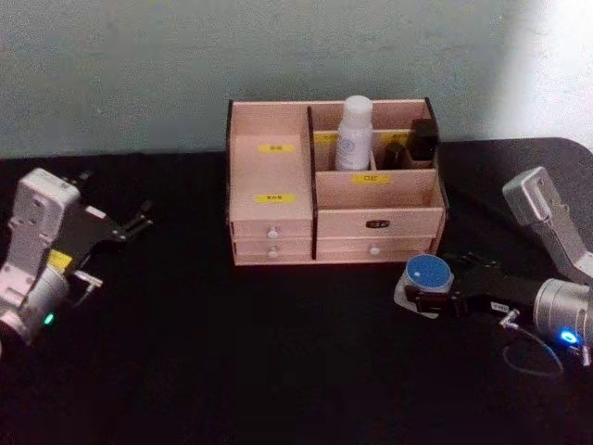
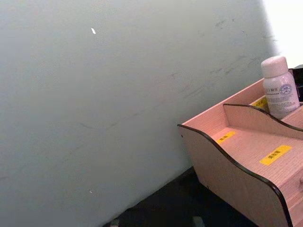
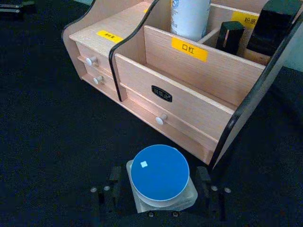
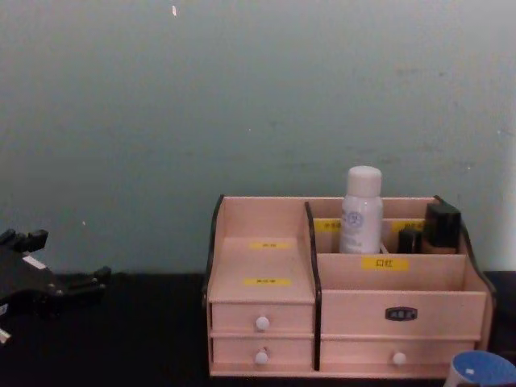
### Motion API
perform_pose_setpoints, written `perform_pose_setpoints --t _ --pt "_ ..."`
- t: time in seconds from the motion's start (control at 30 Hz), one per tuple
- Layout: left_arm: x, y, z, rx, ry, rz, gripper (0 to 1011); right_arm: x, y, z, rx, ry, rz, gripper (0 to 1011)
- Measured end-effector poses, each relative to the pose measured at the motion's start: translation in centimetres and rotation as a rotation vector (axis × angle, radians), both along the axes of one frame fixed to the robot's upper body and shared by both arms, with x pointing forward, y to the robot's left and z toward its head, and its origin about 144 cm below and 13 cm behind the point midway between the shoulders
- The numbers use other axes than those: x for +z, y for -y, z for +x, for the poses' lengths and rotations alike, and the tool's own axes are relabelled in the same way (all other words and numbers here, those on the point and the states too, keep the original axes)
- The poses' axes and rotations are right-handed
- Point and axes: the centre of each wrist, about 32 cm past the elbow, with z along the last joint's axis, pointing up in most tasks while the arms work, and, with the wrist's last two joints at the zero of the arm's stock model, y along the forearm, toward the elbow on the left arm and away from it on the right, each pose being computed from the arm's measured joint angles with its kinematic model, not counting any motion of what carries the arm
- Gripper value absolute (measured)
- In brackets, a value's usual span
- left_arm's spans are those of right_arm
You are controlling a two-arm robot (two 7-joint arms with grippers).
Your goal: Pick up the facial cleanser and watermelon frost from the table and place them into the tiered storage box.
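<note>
Logging from largest down. We are looking at the black table (image 1: 232,362), which is carrying everything. At its twelve o'clock the tiered storage box (image 1: 273,171) is standing against the wall with its drawers facing us, so its open compartments are lying within reach from the front.

The left gripper (image 1: 139,219) is idling at nine o'clock, well apart from the box. Its fingers are looking spread with nothing between them. We are reading it as parked clear to give the other arm room.

The right gripper (image 3: 158,183) is working at four o'clock, just beside the box's front right corner. Its fingers are sitting one on each side of the watermelon frost (image 1: 427,274), a blue-lidded jar with a clear squarish base. We are judging it not yet clamped, as the fingers are still open. Whether the jar is resting on the table or lifted, we are not able to tell.

The facial cleanser (image 1: 354,134), a white bottle as we are reading it, is standing upright in a rear compartment of the box, so that half is looking done. Small dark items (image 1: 422,139) are occupying the slot at its three o'clock, which is leaving the front trough as the likely spot for the jar.
</note>
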Motion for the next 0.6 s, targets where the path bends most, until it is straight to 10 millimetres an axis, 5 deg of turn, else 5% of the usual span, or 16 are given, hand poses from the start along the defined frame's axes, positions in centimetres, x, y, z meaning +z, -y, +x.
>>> perform_pose_setpoints --t 0.6 --pt "0.00 0.00 0.00 0.000 0.000 0.000 1001 -0.09 0.07 0.03 -0.006 -0.001 -0.006 1003"
